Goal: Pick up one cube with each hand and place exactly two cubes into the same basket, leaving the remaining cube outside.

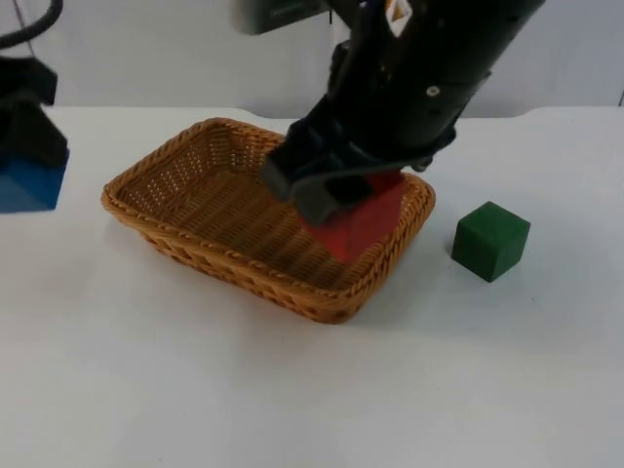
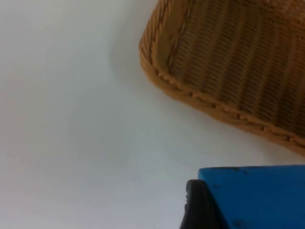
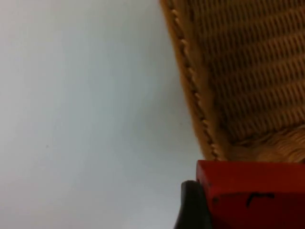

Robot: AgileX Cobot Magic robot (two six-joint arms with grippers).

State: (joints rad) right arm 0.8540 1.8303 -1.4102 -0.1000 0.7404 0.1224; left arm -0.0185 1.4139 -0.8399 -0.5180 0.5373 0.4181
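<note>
Right gripper (image 1: 336, 200): we see it clamped on the red wooden cube (image 1: 366, 219), over the brown wicker basket (image 1: 175, 229)
Left gripper (image 1: 24, 146): grips blue cube (image 1: 29, 180), left of basket
Green cube (image 1: 490, 240): on white table (image 1: 292, 390), right of basket

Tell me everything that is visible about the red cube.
The red cube is a matte solid block with sharp edges and a small dark mark on one face, seen in the right wrist view. The right gripper holds it tilted above the brown woven wicker basket, at the end nearest the green cube. It does not touch the basket floor.
</note>
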